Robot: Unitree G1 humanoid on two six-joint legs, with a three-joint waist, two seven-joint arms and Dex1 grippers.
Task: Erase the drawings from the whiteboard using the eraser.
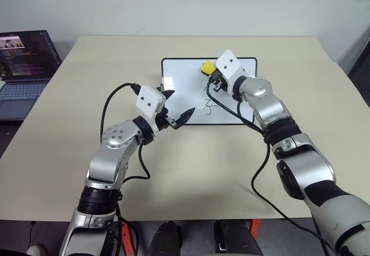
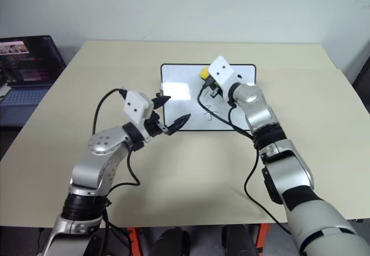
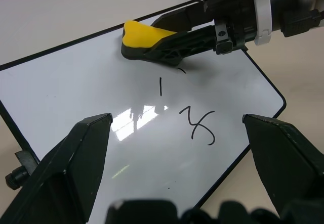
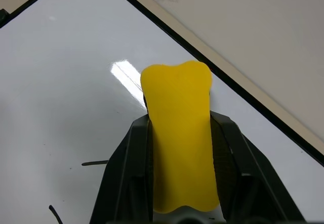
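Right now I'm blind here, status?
Right gripper shut on eraser, on whiteboard. Left gripper open, at board's edge. Drawings remain. Nothing in the way.

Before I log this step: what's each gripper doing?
Left gripper: open, holding nothing.
Right gripper: shut on the eraser.

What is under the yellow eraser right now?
The eraser, gripped by the right gripper, sits on the whiteboard. Black drawings lie beside it; whether any stroke is under it is hidden.
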